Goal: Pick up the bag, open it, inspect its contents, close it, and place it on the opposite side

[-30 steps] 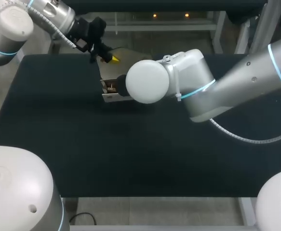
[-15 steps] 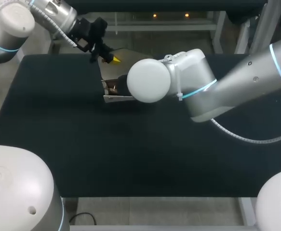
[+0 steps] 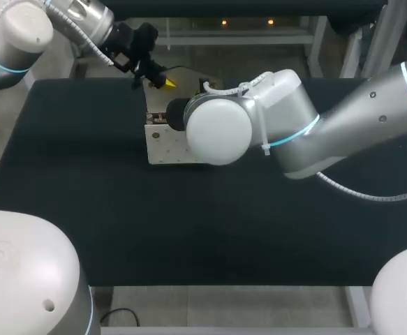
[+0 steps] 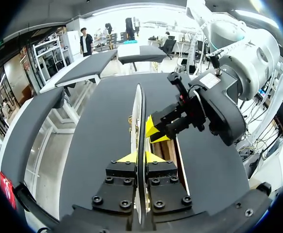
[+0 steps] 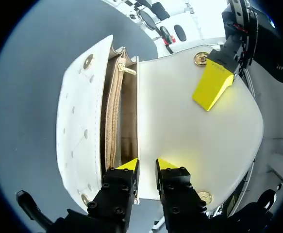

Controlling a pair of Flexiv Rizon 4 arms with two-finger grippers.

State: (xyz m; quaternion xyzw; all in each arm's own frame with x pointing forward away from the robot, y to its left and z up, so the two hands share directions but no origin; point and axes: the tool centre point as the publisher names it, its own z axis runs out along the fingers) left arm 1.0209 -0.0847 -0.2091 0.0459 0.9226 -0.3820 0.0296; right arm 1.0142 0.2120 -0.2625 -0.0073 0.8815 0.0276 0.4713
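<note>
Bag (image 3: 167, 143) has tipped since a sec ago: white front now up, mouth just ahead of R gripper (image 5: 147, 165), whose grip I can't tell. L gripper (image 4: 139, 158) stays clamped on flap (image 5: 180, 121), edge between its fingers. Inspect step prob. underway.

The bag (image 5: 199, 121) looks like smooth white leather or imitation leather with a soft sheen. Its flap, ahead of the right end effector (image 5: 147, 165), carries shiny gold-coloured metal studs (image 5: 201, 58). The lining (image 5: 126, 131) just ahead of that end effector is a matt tan, cloth-like material, with a gold metal zip (image 5: 125, 69). The left end effector (image 4: 140, 156) has matt black blocks with dark bolts, and bright yellow, plastic-looking tips. Under both, the counter (image 3: 119, 223) is matt black and looks cloth-covered. The right arm (image 3: 217, 131) has a glossy white cap and a smooth, satin silver casing.
</note>
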